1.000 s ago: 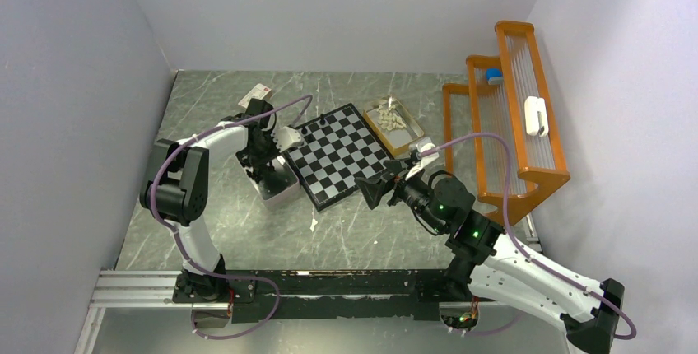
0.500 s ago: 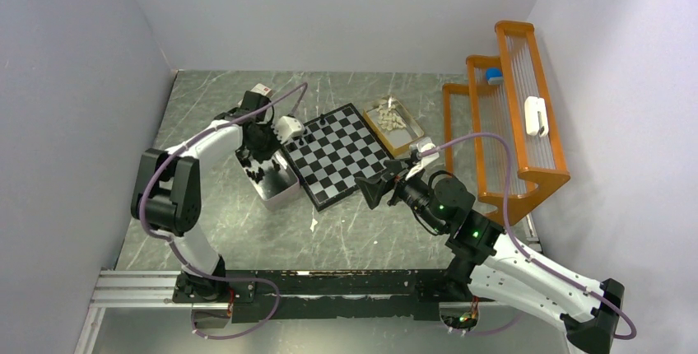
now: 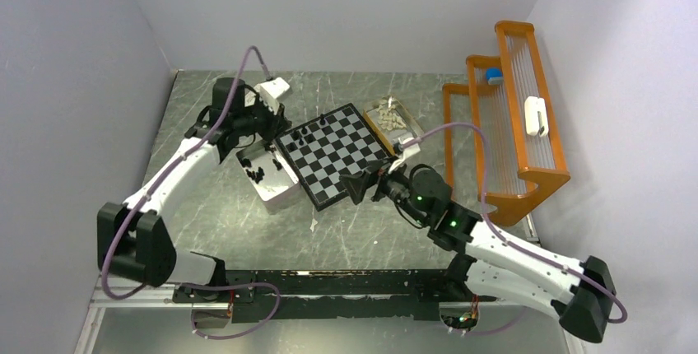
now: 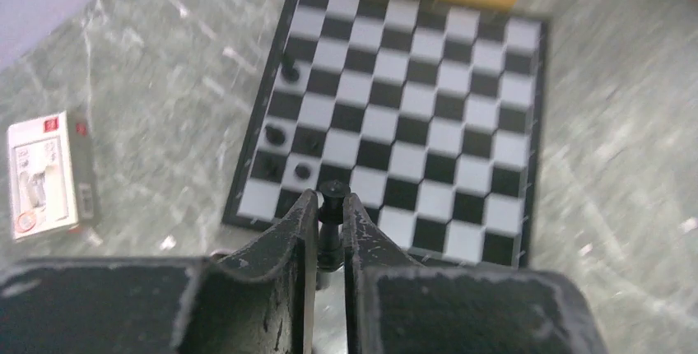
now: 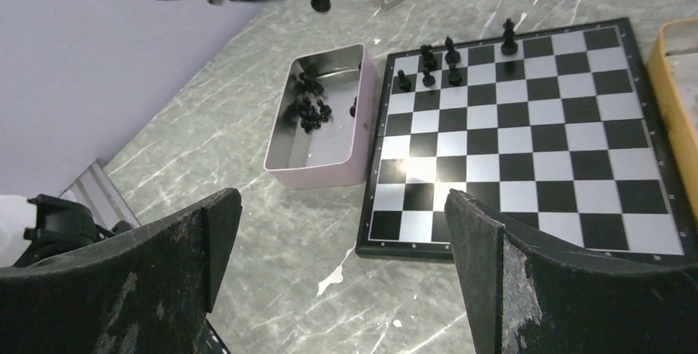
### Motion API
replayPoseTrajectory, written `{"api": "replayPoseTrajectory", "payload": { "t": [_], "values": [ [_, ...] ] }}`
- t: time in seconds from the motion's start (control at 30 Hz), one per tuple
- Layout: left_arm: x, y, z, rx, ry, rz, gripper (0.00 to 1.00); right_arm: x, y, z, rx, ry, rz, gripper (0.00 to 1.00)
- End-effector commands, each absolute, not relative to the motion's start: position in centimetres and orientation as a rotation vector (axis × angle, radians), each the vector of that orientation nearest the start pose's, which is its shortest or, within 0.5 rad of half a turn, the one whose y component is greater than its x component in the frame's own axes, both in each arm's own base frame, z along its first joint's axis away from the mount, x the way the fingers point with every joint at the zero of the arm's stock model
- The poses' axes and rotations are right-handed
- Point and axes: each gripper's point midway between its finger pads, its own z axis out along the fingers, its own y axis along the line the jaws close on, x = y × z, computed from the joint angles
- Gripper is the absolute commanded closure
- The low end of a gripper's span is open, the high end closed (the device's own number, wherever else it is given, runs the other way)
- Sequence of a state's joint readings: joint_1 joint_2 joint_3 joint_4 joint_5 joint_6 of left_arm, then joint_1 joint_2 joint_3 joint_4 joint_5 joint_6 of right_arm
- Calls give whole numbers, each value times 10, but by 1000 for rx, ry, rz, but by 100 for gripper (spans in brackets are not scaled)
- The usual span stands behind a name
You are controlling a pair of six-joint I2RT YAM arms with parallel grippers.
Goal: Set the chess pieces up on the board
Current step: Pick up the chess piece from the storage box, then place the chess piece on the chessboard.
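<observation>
My left gripper [image 4: 330, 210] is shut on a small black chess piece [image 4: 332, 193] and holds it in the air just off the board's near-left edge. In the top view it [image 3: 276, 122] hovers by the board's left corner. The checkered board [image 3: 337, 156] carries several black pieces [image 4: 289, 68] near its left edge, also seen in the right wrist view [image 5: 428, 59]. More black pieces [image 5: 309, 111] lie in the white box [image 3: 278, 193]. My right gripper [image 3: 360, 188] is open and empty, raised beside the board's near-right edge [image 5: 527, 251].
A tan tray [image 3: 380, 132] with cream pieces [image 3: 393, 119] touches the board's far-right side. An orange rack [image 3: 510, 181] stands at the right. A small white and red carton [image 4: 45, 174] lies on the table left of the board.
My left gripper rose out of the white box with a black piece and swung back toward the board's left corner. My right arm shifted left, closer to the board.
</observation>
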State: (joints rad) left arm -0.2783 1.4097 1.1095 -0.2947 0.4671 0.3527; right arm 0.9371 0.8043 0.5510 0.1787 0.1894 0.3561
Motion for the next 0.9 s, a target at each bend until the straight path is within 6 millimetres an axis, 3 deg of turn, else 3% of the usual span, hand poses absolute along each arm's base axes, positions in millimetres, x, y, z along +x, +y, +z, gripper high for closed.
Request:
{"api": "replayPoseTrajectory", "payload": {
  "t": [0.0, 0.07, 0.27, 0.43, 0.7, 0.87],
  "values": [
    [366, -210, 263, 645, 1711, -761, 86, 230, 279, 261, -261, 1618, 890, 1],
    [364, -215, 276, 539, 1711, -856, 88, 240, 291, 270, -255, 1592, 892, 2],
    [339, -236, 300, 479, 1649, -1127, 90, 263, 336, 282, -348, 1536, 907, 11],
    [318, -239, 309, 439, 1593, -1239, 91, 280, 360, 290, -387, 1470, 891, 16],
    [293, -243, 322, 444, 1553, -1340, 92, 302, 377, 292, -399, 1456, 828, 23],
    [281, -244, 320, 481, 1569, -1355, 94, 305, 372, 302, -410, 1398, 779, 43]
  ]
}}
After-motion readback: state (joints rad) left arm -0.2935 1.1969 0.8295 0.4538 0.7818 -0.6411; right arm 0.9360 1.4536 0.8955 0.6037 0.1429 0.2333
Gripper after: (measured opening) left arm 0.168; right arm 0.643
